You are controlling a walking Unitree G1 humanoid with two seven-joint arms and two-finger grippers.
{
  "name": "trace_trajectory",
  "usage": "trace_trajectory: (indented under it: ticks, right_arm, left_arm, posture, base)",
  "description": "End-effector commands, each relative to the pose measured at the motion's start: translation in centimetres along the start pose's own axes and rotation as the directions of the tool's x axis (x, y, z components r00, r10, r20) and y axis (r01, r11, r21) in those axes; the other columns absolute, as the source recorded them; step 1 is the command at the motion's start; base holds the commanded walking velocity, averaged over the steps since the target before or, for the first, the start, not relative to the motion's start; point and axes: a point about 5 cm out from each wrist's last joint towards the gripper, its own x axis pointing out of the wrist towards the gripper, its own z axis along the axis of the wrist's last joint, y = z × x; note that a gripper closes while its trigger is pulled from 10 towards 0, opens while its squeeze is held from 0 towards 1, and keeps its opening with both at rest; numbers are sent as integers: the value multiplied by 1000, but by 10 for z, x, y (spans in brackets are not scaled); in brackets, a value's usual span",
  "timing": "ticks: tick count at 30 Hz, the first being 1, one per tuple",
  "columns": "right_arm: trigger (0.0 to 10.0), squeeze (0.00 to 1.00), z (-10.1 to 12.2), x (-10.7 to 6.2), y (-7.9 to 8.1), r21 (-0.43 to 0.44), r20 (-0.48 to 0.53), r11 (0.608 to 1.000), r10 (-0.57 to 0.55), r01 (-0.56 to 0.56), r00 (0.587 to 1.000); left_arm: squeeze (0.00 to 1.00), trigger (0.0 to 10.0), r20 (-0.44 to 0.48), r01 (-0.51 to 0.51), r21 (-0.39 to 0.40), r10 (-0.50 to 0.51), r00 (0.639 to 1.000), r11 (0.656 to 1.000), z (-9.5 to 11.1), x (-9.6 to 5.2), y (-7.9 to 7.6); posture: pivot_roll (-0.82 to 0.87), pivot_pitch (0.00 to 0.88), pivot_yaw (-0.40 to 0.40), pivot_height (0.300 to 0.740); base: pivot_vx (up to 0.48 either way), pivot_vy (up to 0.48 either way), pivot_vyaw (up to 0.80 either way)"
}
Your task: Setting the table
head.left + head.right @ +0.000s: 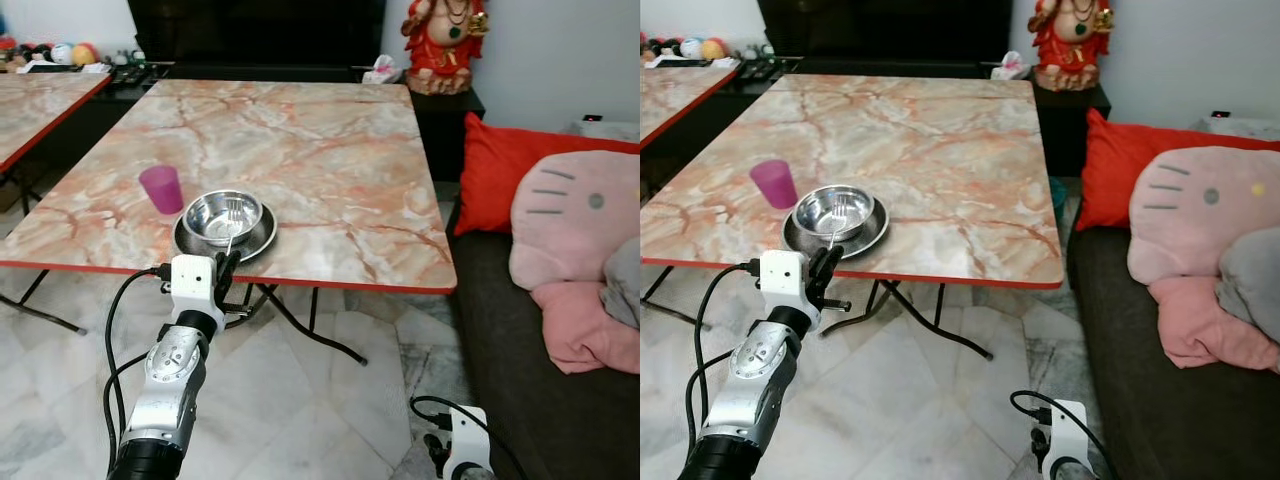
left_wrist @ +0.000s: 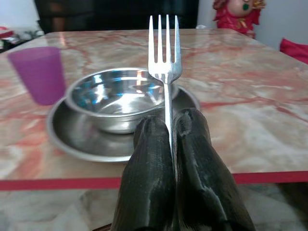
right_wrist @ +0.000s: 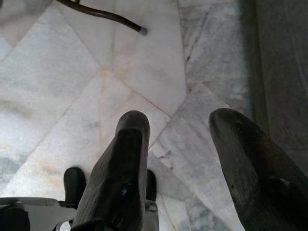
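My left gripper (image 1: 226, 262) is shut on a silver fork (image 2: 165, 53), holding it by the handle with the tines pointing up and forward. It hovers at the near edge of the marble table (image 1: 300, 140), just short of a steel bowl (image 1: 222, 215) that sits in a steel plate (image 1: 256, 241). A purple cup (image 1: 161, 188) stands just left of the plate. My right gripper (image 3: 180, 159) hangs low over the floor, its fingers (image 3: 126, 159) spread apart with nothing between them.
A dark sofa (image 1: 520, 330) with a red cushion (image 1: 500, 160) and pink plush pillows (image 1: 575, 215) stands right of the table. A second marble table (image 1: 30, 105) is at the far left. Folding table legs (image 1: 300, 325) cross beneath. A red statue (image 1: 442, 45) stands behind.
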Motion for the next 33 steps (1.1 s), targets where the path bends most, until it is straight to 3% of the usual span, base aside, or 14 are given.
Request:
trace_trajectory:
  ticks: [1, 9, 25, 33]
  right_arm:
    - [10000, 0, 2, 0, 1, -2, 5, 1000, 5, -5, 1000]
    - [10000, 0, 1, 0, 1, 2, 0, 1000, 10, -10, 1000]
    - [10000, 0, 2, 0, 1, -11, 9, 1000, 13, -13, 1000]
    - [10000, 0, 2, 0, 1, -13, 8, 1000, 13, -13, 1000]
  left_arm:
    - [0, 10000, 4, -1, 11, 1, 1000, 1000, 3, 1, 2]
    - [0, 10000, 2, 1, 4, -1, 1000, 1000, 2, 1, 1]
    - [0, 10000, 6, 10, -2, -10, 1000, 1000, 4, 1, 0]
    - [0, 10000, 6, 18, -4, -18, 1000, 1000, 4, 2, -2]
  posture:
    - [81, 0, -4, 740]
    - [82, 0, -4, 740]
    - [85, 0, -6, 740]
    - [85, 0, -6, 740]
  base:
    - [315, 0, 0]
    - [348, 0, -394]
    - [341, 0, 0]
    - [0, 0, 0]
